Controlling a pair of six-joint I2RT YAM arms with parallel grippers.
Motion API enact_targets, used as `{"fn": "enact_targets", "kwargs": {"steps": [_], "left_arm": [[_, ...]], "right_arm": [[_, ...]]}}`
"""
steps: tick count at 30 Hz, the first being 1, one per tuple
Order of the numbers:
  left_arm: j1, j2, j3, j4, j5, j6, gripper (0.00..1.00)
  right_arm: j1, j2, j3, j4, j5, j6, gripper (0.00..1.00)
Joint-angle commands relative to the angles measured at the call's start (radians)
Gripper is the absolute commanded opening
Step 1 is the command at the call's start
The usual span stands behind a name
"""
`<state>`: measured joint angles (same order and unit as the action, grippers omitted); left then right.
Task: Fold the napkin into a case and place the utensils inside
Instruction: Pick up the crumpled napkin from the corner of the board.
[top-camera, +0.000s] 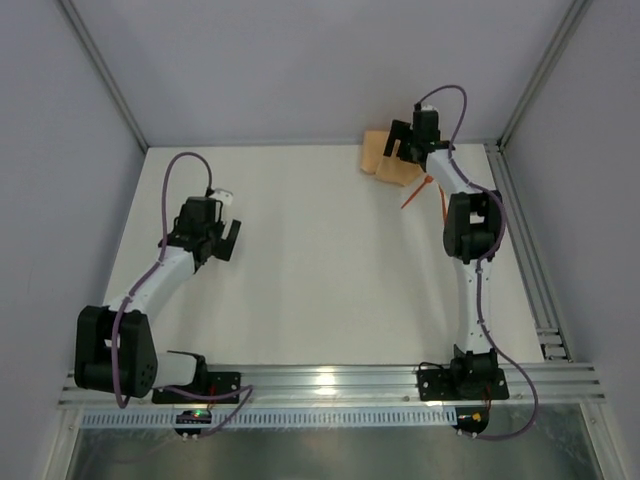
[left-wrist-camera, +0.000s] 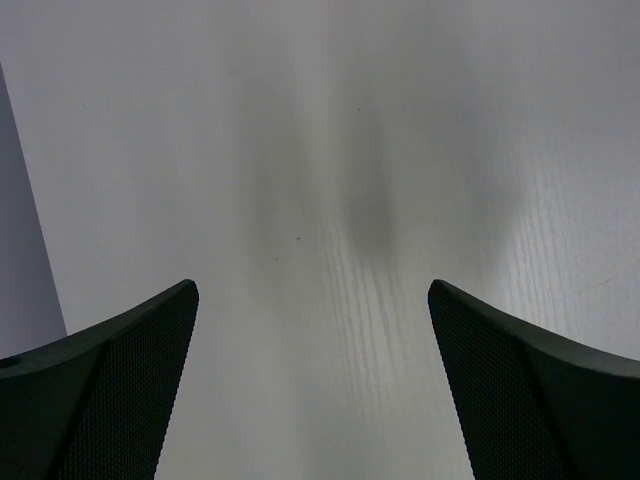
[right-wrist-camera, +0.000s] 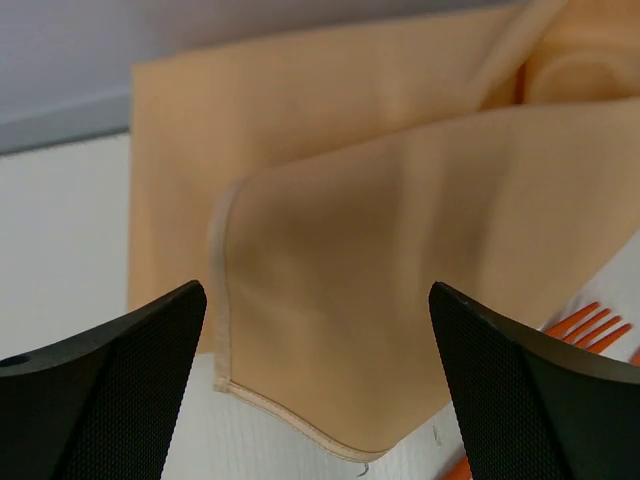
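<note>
My right pincer (right-wrist-camera: 312, 290): I am holding it wide open above the cloth, with nothing clamped between the fingers (right-wrist-camera: 120, 380).
My right arm: I am reaching to the far right corner of the table (top-camera: 300, 260), close to the back wall.
Napkin (right-wrist-camera: 400, 250): it is lying partly folded at that far corner, one hemmed flap doubled over a flatter layer, and its rounded corner is pointing toward me.
Contact: I am possibly brushing the cloth with my fingertips, but the wrist view is too close to tell.
Utensils (top-camera: 420, 190): they are lying just beside the napkin's near right edge; the fork's tines (right-wrist-camera: 590, 325) are lying in the open beside the flap, and most of the second stick is showing beside my forearm.
My left pincer (left-wrist-camera: 312, 290): I am keeping it open and empty over bare tabletop on the left side, well apart from the napkin.
</note>
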<state>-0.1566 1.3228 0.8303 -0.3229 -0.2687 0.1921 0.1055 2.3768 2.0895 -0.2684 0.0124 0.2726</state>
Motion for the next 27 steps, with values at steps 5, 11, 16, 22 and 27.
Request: {"fn": "enact_targets", "kwargs": {"steps": [5, 11, 16, 22, 27], "left_arm": [[0.003, -0.017, 0.044, -0.021, -0.013, 0.006, 0.99], [0.003, -0.037, 0.056, -0.022, -0.032, 0.006, 0.99], [0.005, -0.060, 0.049, -0.018, -0.043, 0.013, 0.99], [0.003, -0.088, 0.046, -0.016, -0.046, 0.013, 0.99], [0.005, -0.115, 0.064, -0.036, -0.035, 0.006, 0.99]], "right_arm": [[0.051, 0.152, 0.241, -0.238, 0.072, 0.071, 0.97], [0.121, 0.171, 0.287, -0.319, 0.141, 0.030, 0.93], [0.123, 0.206, 0.337, -0.436, 0.178, 0.011, 0.54], [0.122, 0.271, 0.385, -0.621, 0.234, -0.078, 0.54], [0.137, 0.272, 0.368, -0.644, 0.274, -0.073, 0.59]]}}
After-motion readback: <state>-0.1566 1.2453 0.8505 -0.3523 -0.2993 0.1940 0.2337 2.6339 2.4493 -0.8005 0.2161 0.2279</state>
